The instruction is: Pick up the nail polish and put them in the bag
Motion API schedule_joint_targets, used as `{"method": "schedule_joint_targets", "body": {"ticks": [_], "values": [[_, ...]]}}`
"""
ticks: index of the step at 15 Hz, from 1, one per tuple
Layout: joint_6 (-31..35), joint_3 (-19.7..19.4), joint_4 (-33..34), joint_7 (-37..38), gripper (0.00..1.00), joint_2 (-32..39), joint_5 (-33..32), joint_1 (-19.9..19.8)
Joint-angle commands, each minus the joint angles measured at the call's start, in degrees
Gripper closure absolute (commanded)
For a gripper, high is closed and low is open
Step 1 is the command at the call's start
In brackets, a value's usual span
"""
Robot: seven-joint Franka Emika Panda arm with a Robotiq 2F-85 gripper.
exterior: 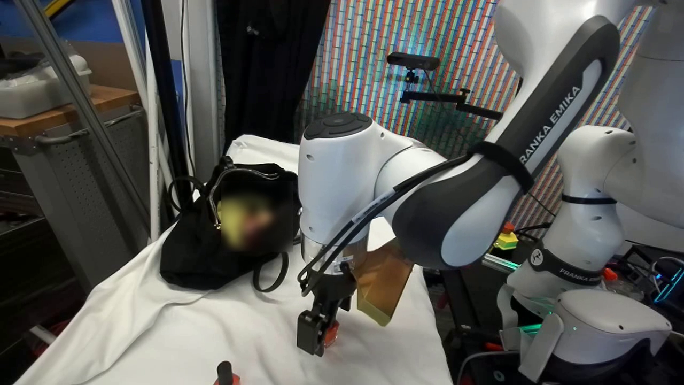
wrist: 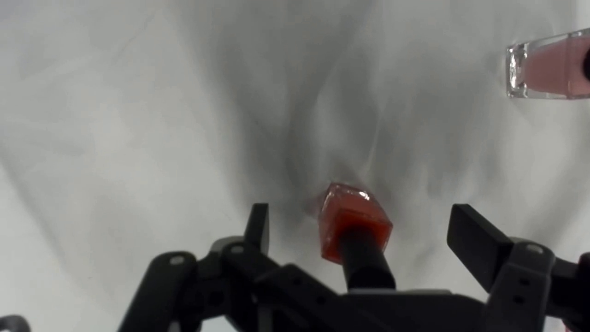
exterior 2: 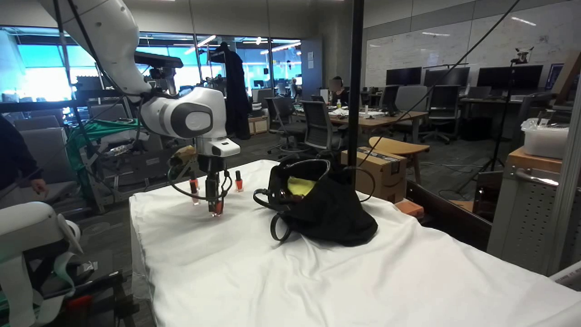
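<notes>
You have a wide, wrinkly, white cloth-covered table (exterior 2: pixel 236 272) here. Your big white and dark grey robot arm (exterior: pixel 336 182) bends over it and points down at the end. The soft black fabric bag with looped straps (exterior 2: pixel 336 218) slumps on the table. Its mouth gapes, so you can see the yellow-green inside. Your black two-fingered gripper (wrist: pixel 359 226) is down low, apart from the bag, with its fingers (wrist: pixel 474 240) spread wide. A tiny glass bottle of orange-red nail polish (wrist: pixel 350 212), with a slim black cap, stands on the table between those fingers. You have a gap on each side of it, so the fingers do not touch it. In an exterior view you can spot a red bottle (exterior 2: pixel 194 187) standing near your gripper, and a second red bottle (exterior 2: pixel 239 185) standing a bit farther back.
</notes>
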Motion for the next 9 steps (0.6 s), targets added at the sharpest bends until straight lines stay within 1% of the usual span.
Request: {"method": "schedule_joint_targets", "body": {"ticks": [1, 5, 9], "values": [[2.5, 1.0, -3.1, -0.2, 0.0, -2.4, 0.3, -0.6], [6.7, 1.8, -4.1, -2.7, 0.0, -1.6, 0.6, -0.9], [8.6, 2.1, -4.6, -4.7, 0.0, -1.1, 1.4, -1.2]]}}
